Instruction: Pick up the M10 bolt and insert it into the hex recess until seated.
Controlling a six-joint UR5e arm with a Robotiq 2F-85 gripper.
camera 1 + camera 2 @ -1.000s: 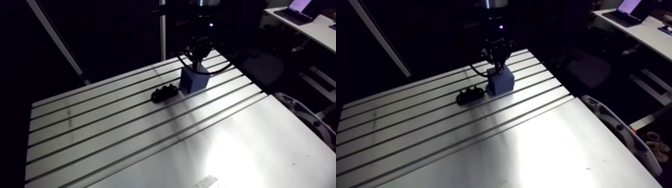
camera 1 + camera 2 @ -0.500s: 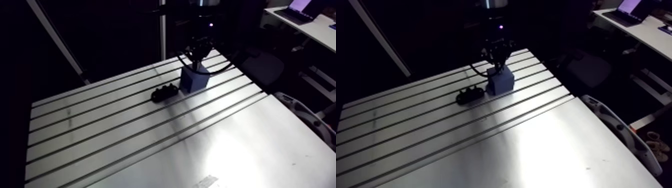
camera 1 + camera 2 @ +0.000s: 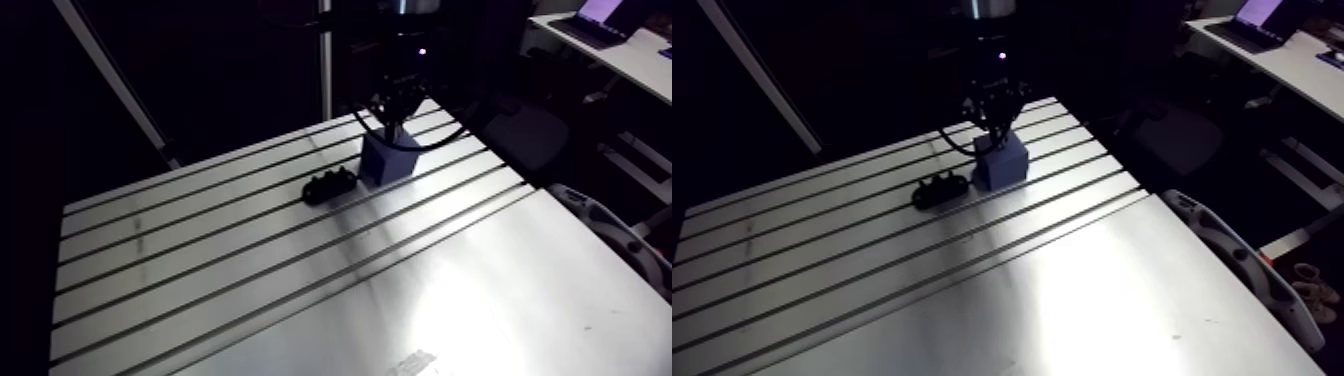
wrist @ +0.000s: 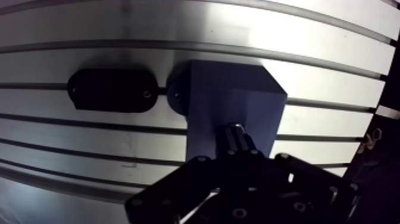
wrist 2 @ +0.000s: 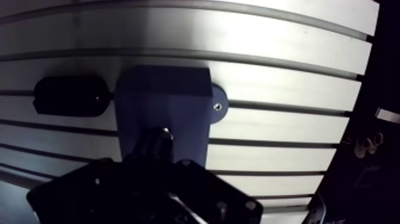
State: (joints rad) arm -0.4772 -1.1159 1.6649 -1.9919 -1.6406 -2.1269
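Black screw-studded jaws, violet wrist light (image 3: 421, 48)

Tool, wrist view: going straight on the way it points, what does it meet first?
The blue block: the bolt held in the tool points at its top face. Whether they already touch is unclear.

In the wrist view the gripper (image 4: 237, 154) pinches the bolt (image 4: 236, 134), and its dark fingers cover all but a short bright stub. Stub and fingers hide the recess, so whether the bolt sits in it cannot be told. The near side of the block (image 4: 233, 98) lies hidden under the gripper. In the arm view the gripper is too dark and small to read. The plate (image 3: 330, 185), at the block's 8 o'clock, is a dim shape without detail.
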